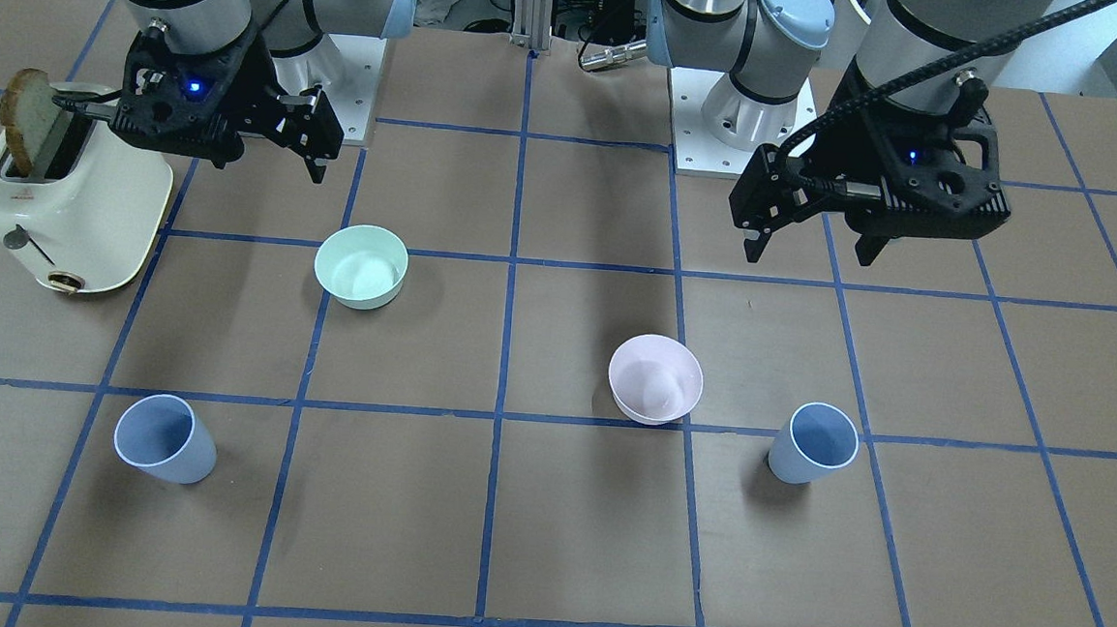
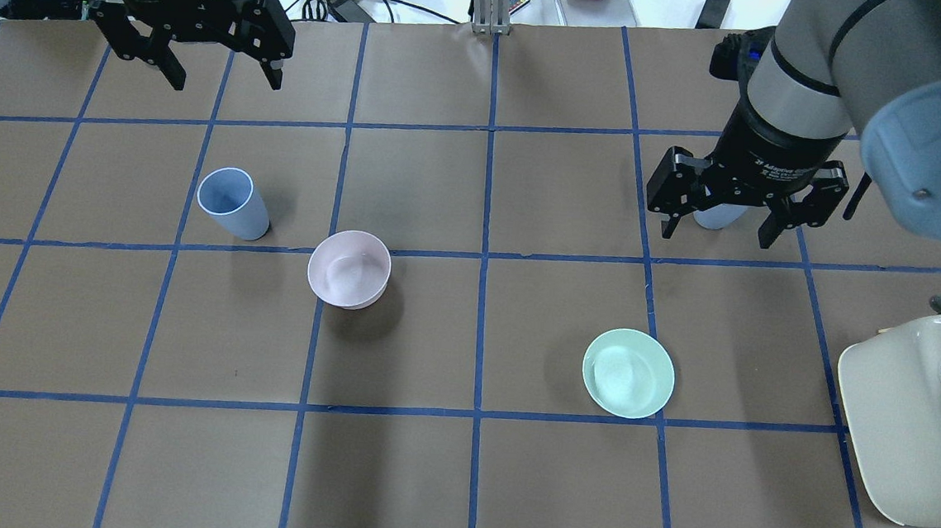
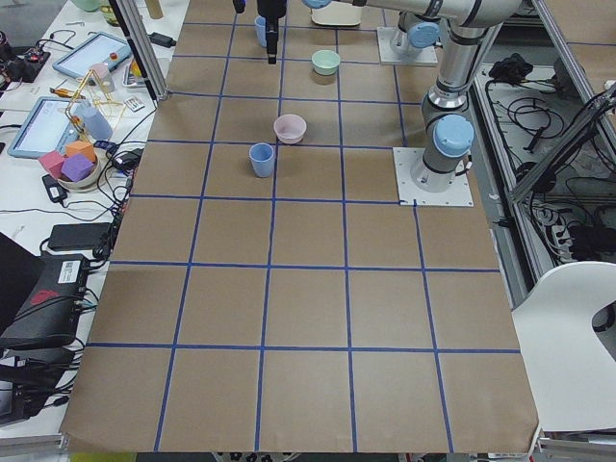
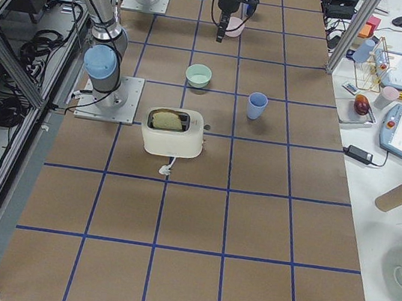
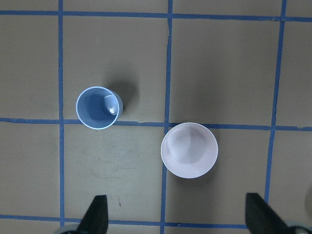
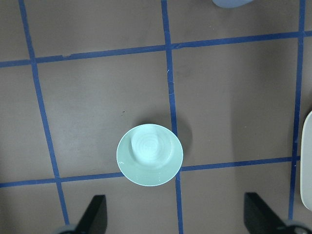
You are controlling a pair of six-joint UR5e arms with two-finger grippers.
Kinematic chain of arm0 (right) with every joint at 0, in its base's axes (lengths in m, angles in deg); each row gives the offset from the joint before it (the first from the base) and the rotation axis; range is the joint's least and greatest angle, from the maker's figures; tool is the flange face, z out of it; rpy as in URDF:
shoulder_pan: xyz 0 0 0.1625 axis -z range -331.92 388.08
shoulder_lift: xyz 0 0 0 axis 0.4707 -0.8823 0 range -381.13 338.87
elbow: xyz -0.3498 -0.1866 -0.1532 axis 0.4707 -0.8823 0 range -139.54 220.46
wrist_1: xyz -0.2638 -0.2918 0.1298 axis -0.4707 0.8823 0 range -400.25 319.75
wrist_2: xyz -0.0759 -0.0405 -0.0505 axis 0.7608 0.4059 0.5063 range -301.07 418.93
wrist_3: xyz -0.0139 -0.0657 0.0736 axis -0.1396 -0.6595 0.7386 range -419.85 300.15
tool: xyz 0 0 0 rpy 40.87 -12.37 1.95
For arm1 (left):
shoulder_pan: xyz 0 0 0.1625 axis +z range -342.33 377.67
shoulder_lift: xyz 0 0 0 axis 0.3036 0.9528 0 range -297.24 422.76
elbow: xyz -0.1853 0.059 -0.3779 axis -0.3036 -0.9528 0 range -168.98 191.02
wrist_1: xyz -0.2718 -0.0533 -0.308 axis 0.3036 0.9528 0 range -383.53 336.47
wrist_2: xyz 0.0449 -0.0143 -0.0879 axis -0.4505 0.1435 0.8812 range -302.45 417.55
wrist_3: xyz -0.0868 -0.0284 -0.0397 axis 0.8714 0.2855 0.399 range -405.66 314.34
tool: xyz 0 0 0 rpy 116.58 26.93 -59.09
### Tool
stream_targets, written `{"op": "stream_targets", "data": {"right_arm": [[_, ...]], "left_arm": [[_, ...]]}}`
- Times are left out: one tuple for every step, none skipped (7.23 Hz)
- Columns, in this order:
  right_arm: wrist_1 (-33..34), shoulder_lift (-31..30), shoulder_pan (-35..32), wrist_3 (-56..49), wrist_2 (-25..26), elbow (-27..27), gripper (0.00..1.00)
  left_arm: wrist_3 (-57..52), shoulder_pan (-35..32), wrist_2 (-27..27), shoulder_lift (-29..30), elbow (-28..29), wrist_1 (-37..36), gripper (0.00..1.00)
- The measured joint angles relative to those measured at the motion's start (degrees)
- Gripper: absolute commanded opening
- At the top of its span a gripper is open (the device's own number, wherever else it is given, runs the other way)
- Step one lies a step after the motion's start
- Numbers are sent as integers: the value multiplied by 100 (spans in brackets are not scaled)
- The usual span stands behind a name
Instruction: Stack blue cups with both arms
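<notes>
Two light blue cups stand upright and apart on the brown table. One cup (image 1: 812, 443) (image 2: 233, 203) is on my left side, beside the pink bowl, and shows in the left wrist view (image 5: 99, 107). The other cup (image 1: 166, 440) is on my right side; in the overhead view only part of it (image 2: 718, 217) shows between my right gripper's fingers. It sits at the top edge of the right wrist view (image 6: 233, 2). My left gripper (image 1: 808, 251) (image 2: 223, 77) (image 5: 178, 219) is open and empty, held high. My right gripper (image 1: 278, 146) (image 2: 721, 228) (image 6: 178, 217) is open and empty, held high too.
A pale pink bowl (image 1: 655, 378) (image 2: 349, 269) (image 5: 189, 150) stands near the left cup. A mint-green bowl (image 1: 361, 265) (image 2: 628, 373) (image 6: 149, 154) stands on my right side. A cream toaster (image 1: 70, 206) (image 2: 915, 419) with a bread slice is at my far right.
</notes>
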Motion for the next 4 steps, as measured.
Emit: {"op": "stream_targets", "data": {"right_arm": [[3,3,10,-3,5,-11,100],[13,9,24,0,-6,-20,100],[31,10,29,2,-29,-23,100],[46,10,30,1,-48,-26,100]], "left_arm": [[0,-3,2,0,1,0,100],[0,-2,6,-2,1,0,100],[0,-1,8,-9,-3,0,100],[0,-1,8,-14,-6,0,100]]}}
